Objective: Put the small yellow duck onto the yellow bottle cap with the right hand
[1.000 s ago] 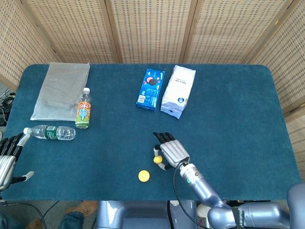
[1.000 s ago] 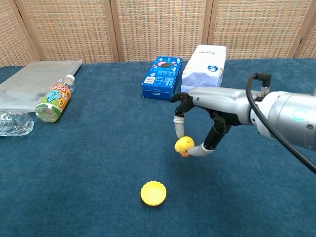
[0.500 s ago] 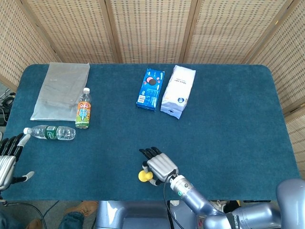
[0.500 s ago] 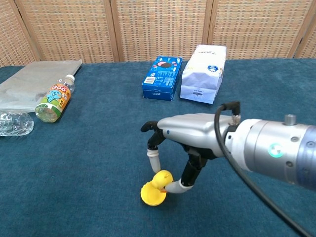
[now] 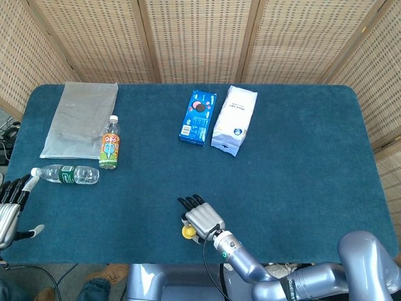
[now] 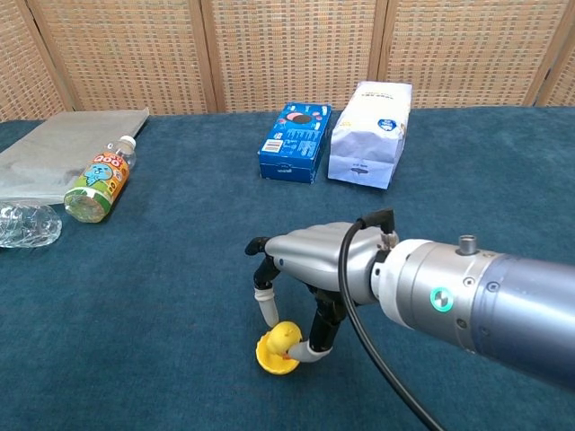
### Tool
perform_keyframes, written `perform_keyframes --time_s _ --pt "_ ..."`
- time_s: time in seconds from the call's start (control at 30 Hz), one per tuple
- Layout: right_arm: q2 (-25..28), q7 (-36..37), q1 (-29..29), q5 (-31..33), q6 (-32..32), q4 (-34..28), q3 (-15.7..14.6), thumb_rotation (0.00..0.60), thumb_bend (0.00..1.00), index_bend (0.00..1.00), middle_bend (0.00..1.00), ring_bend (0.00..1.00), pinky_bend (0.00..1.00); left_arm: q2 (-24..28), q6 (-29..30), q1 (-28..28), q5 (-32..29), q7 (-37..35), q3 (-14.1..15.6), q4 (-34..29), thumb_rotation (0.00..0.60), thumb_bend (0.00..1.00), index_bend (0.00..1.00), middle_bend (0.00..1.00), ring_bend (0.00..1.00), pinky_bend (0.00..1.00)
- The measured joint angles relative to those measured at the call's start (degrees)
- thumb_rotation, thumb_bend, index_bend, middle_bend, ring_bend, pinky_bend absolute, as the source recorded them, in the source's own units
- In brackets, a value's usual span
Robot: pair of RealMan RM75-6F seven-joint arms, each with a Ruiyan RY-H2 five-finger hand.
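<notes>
I have the small yellow rubber duck [image 6: 286, 337] pinched between thumb and fingertip of my right hand [image 6: 310, 269], other fingers loosely curled above. The duck sits on the round yellow plastic bottle cap [image 6: 270, 356]. My left hand [image 5: 9, 210] hangs far left of the cap, fingers apart, holding nothing.

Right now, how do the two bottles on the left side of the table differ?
The orange-labelled bottle has a colourful cartoon label and looks shorter; the clear water bottle is see-through with a green label and looks longer. The first points toward the back wall, the second lies crosswise. Both lie on their sides, white-capped.
</notes>
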Motion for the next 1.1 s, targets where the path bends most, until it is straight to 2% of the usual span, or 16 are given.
perform_keyframes --time_s 0.33,0.4,0.5,0.57,0.8,0.97,1.1 --pt "-1.92 -0.98 0.83 1.16 1.2 0.87 0.06 0.6 0.29 0.56 0.0 0.0 0.0 0.1 -0.06 -0.04 -0.13 -0.32 -0.03 0.08 0.6 0.05 0.0 0.0 0.0 0.0" --pt "-2.2 -1.27 1.06 1.61 1.29 0.91 0.09 0.6 0.24 0.52 0.0 0.0 0.0 0.11 -0.05 -0.06 -0.16 -0.37 -0.05 0.06 0.6 0.05 0.0 0.0 0.0 0.0" --pt "-2.21 -1.6 1.42 2.33 1.23 0.73 0.14 0.6 0.08 0.39 0.0 0.0 0.0 0.15 -0.05 -0.06 -0.21 -0.66 -0.08 0.1 0.6 0.05 0.0 0.0 0.0 0.0" --pt "-2.16 -1.9 1.66 2.6 1.27 0.67 0.12 0.6 0.05 0.33 0.0 0.0 0.0 0.22 -0.03 -0.06 -0.22 -0.86 -0.1 0.12 0.6 0.05 0.0 0.0 0.0 0.0" --pt "-1.33 -1.22 1.6 2.38 1.69 -0.8 0.22 0.6 0.04 0.28 0.0 0.0 0.0 0.31 -0.12 -0.14 -0.09 -1.0 -0.03 0.14 0.6 0.05 0.0 0.0 0.0 0.0" --pt "1.21 -0.41 1.06 0.97 2.87 -3.77 0.46 0.6 0.04 0.28 0.0 0.0 0.0 0.34 -0.09 -0.11 -0.05 -1.11 0.02 0.15 0.6 0.05 0.0 0.0 0.0 0.0" --pt "5.08 1.18 -0.14 -2.1 3.95 -5.81 0.34 0.6 0.01 0.2 0.0 0.0 0.0 0.43 0.04 -0.04 0.12 -1.45 0.1 0.17 0.6 0.05 0.0 0.0 0.0 0.0"
